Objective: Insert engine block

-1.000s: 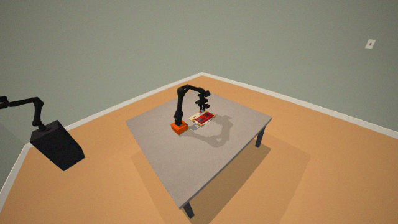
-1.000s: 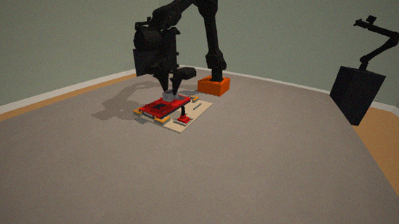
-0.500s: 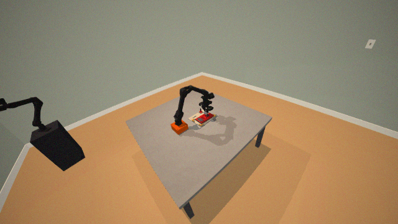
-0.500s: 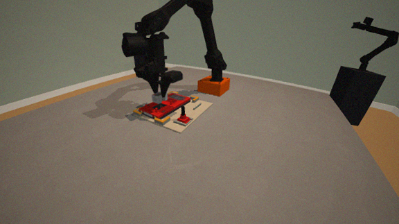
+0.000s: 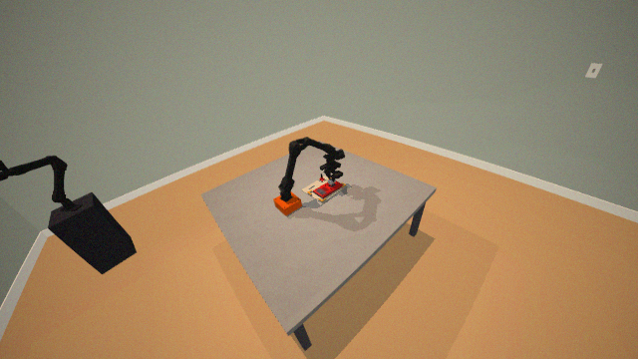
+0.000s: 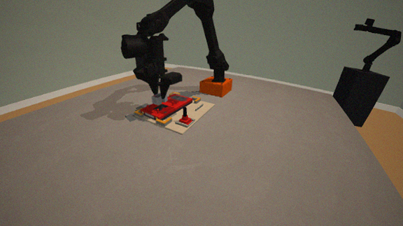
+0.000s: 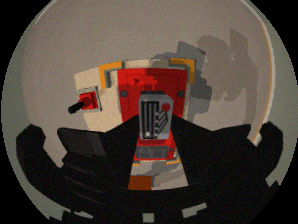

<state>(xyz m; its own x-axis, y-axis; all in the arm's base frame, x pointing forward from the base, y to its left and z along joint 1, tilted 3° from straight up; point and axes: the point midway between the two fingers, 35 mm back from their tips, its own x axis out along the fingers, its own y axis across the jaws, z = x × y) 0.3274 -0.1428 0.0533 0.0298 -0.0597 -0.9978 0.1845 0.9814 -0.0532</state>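
Lowering appears underway: the black 2-fingered end effector (image 5: pixel 333 180) (image 6: pixel 160 96) (image 7: pixel 154 117) is gripping the grey, slotted engine block (image 5: pixel 332 183) (image 6: pixel 159 99) (image 7: pixel 155 116) by its sides, likely keeping its underside free for the opening, above the red car body (image 5: pixel 324 190) (image 6: pixel 174 106) (image 7: pixel 131 102) at the wrist frame's centre.
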